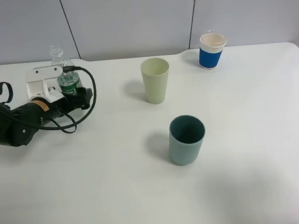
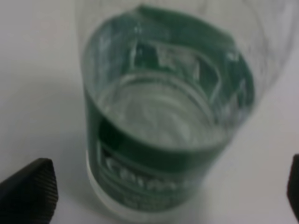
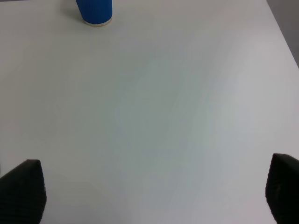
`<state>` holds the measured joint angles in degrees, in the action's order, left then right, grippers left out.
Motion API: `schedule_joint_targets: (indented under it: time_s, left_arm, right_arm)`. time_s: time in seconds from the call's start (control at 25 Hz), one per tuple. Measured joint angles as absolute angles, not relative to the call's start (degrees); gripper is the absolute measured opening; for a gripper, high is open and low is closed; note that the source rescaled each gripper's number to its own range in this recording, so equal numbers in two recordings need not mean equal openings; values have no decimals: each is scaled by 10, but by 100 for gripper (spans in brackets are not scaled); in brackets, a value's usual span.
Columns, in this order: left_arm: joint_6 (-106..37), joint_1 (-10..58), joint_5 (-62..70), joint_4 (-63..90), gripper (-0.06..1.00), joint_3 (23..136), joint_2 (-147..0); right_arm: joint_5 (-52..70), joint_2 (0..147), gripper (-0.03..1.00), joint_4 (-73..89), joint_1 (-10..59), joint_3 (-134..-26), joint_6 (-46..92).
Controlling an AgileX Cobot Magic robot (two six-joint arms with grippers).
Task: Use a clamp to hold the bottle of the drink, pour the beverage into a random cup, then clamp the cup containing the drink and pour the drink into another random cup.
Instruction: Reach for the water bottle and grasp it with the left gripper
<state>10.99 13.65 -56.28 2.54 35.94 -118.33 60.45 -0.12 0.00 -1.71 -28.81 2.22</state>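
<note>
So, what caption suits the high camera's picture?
Left gripper open just in front of the bottle; pale cup, teal cup and blue cup stand apart on the table.

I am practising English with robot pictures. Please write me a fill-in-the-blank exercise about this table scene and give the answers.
1. The bottle has a ___ label.
2. The left gripper is open just in front of the ___.
3. The cup with the white rim has a ___ sleeve.
4. The right gripper is open and holds ___.
Missing words: green; bottle; blue; nothing.
</note>
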Motion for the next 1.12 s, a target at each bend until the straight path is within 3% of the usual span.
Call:
schedule_joint_targets:
  time_s: [0.96,1.04,1.12]
  left_arm:
    - [42,113,-572,-29,100,405,-1199]
    - [42,113,-572,-30,96,405,-1203]
    - [42,113,-572,-30,76,405,-1209]
  right_arm:
    - [604,-1,83,0,-17,-288,22]
    - [604,-1,83,0,-17,-288,22]
    - [604,-1,83,0,-17,-288,22]
